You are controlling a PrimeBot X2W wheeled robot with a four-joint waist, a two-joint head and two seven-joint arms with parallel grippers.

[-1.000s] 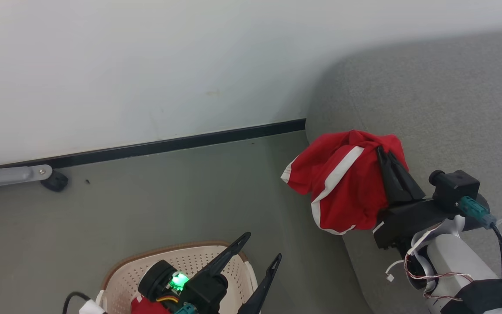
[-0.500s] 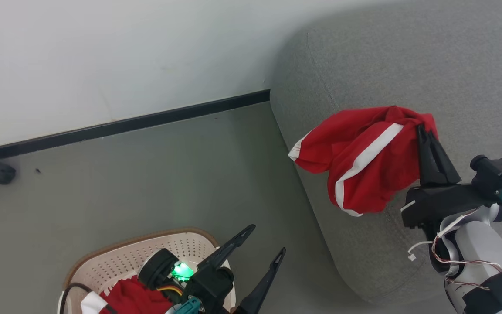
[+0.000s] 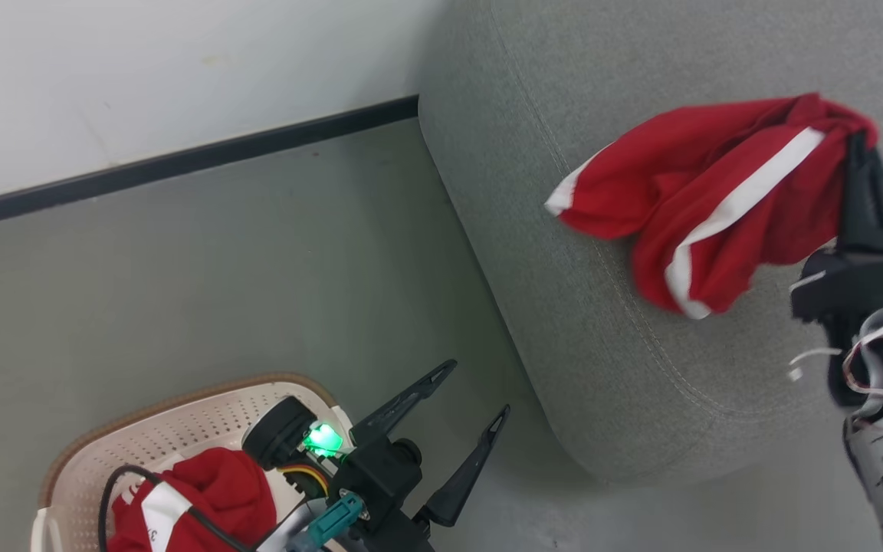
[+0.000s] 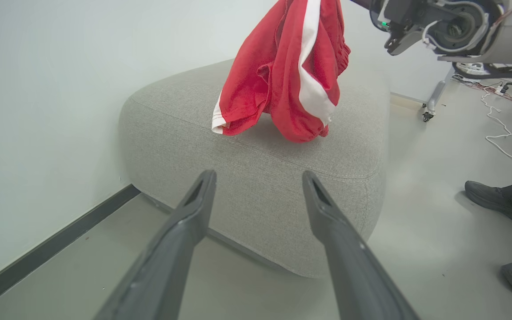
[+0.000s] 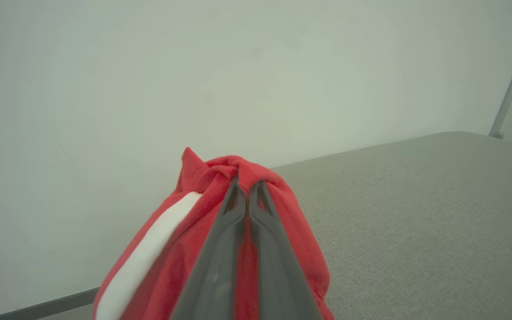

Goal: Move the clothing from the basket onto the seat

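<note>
Right pincer (image 3: 861, 146), pressed together on a fold of the red clothing (image 3: 717, 192), holds it hanging over the seat (image 3: 602, 322), evidently for release, while left pincer (image 3: 478, 388) hangs spread beside the basket (image 3: 181, 402).

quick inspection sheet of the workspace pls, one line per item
surface: large grey woven-fabric seat with rounded corners
job's things: bright red soft garment with white stripe hangs over the seat; second red garment lies in the oval cream perforated plastic basket
clutter: nothing seen
grippers: right gripper shut on the striped garment; left gripper open, holding nothing
cables: black cable over the basket; white cable on the floor
surroundings: white wall, grey floor, person's dark shoes
</note>
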